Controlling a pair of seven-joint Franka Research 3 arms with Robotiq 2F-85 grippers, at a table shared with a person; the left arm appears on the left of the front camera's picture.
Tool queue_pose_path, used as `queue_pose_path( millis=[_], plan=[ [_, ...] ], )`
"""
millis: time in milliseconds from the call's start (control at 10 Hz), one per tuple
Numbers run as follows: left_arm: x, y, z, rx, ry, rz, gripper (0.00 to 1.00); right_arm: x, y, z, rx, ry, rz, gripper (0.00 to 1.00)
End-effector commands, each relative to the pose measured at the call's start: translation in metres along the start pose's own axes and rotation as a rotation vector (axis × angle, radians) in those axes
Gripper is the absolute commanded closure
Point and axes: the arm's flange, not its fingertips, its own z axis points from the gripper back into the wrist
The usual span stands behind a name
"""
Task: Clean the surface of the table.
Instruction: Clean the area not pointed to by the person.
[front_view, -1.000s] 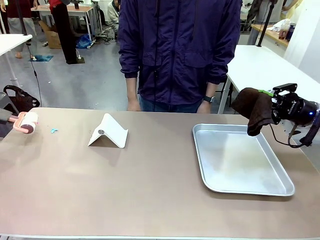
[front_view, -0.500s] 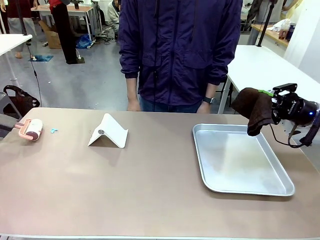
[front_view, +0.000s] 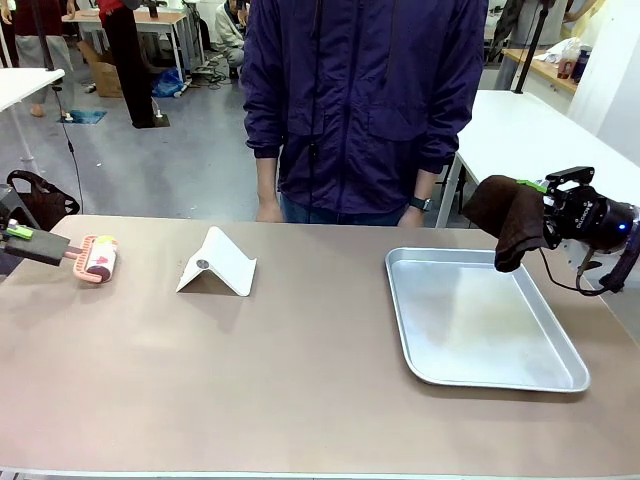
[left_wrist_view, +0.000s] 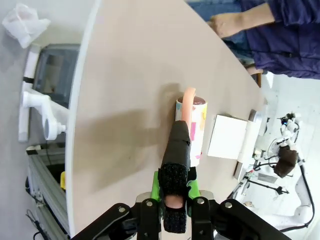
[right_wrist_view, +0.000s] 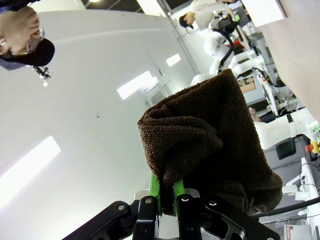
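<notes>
The brownish tabletop (front_view: 300, 390) fills the foreground, with a metal tray (front_view: 480, 320) on its right. At its left edge the left hand (front_view: 45, 248) reaches in low, pinching the handle of a lint roller (front_view: 100, 258). Over the last second the roller has advanced rightward toward the white folded card (front_view: 218, 263). The right hand (front_view: 548, 208), unmoved, hovers past the tray's far corner, clamped on a brown cloth (front_view: 505, 225).

We see a lab or workshop: work desks (front_view: 120, 20) and a cardboard box (front_view: 103, 72) at upper left, bare grey floor (front_view: 150, 165), a white table (front_view: 530, 130) at right.
</notes>
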Motion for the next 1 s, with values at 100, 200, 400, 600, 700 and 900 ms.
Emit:
queue_pose_path(
  millis=[100, 200, 400, 600, 700, 900],
  plan=[
    [-0.008, 0.005, -0.038, 0.084, 0.055, -0.03, 0.78, -0.001, 0.005, -0.005, 0.013, -0.01, 0.014, 0.88],
    [-0.005, -0.002, -0.044, 0.066, 0.075, -0.043, 0.78, -0.001, 0.005, -0.005, 0.013, -0.01, 0.014, 0.88],
    [-0.006, -0.026, -0.047, 0.002, 0.078, -0.116, 0.78, -0.001, 0.005, -0.005, 0.013, -0.01, 0.014, 0.88],
    [-0.02, -0.051, -0.03, -0.113, 0.083, -0.174, 0.78, -0.001, 0.005, -0.005, 0.013, -0.01, 0.014, 0.88],
    [-0.035, -0.065, -0.013, -0.189, 0.066, -0.221, 0.78, -0.001, 0.005, -0.005, 0.013, -0.01, 0.014, 0.88],
    [-0.086, -0.082, 0.027, -0.362, 0.04, -0.303, 0.78, -0.001, 0.005, -0.005, 0.013, -0.01, 0.014, 0.88]
  ],
)
